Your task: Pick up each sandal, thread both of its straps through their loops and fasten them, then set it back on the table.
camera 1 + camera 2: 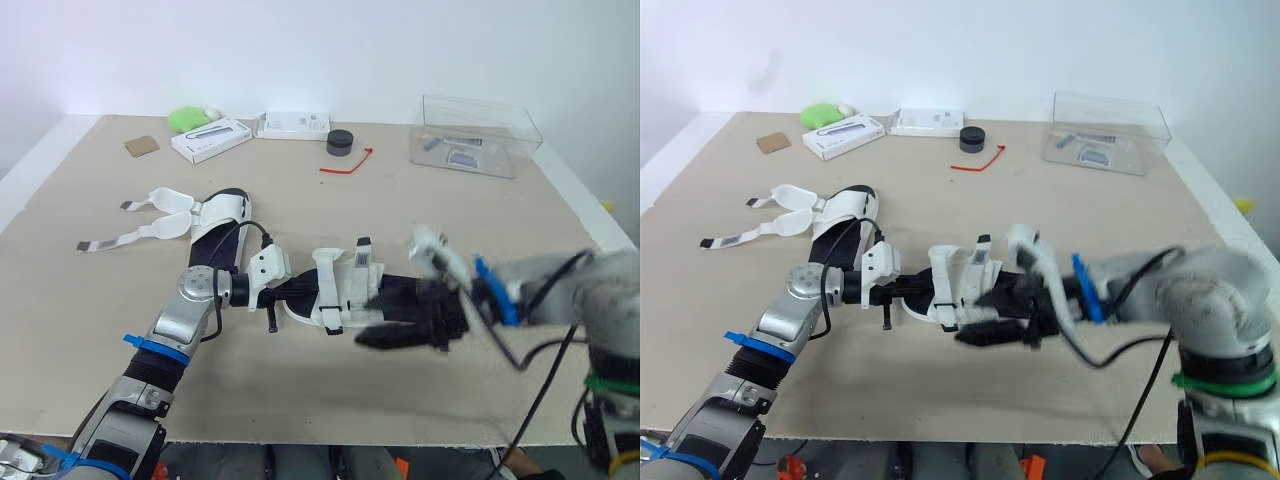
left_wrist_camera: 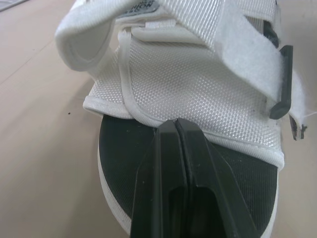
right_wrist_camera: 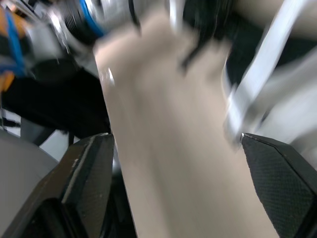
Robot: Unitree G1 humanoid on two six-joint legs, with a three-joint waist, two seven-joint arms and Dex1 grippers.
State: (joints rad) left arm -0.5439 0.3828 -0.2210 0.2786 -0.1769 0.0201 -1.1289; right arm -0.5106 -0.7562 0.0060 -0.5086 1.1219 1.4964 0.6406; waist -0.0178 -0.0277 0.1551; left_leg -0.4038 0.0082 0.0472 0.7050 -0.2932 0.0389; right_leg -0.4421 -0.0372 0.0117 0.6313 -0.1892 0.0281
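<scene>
The white sandal (image 1: 338, 288) is at the desk's (image 1: 420, 215) front middle, between both hands. The left hand (image 1: 284, 292), fingers pressed together, touches its black footbed. The blurred right hand (image 1: 396, 316), fingers spread apart, is at the other end.

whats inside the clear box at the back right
The clear box holds a few small grey and dark items; what they are is too small to tell.

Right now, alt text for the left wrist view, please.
The left gripper, fingers closed together, points at a white sandal on the table, its tips at the edge of the mesh upper over the black footbed. A white strap meets a black buckle.
</scene>
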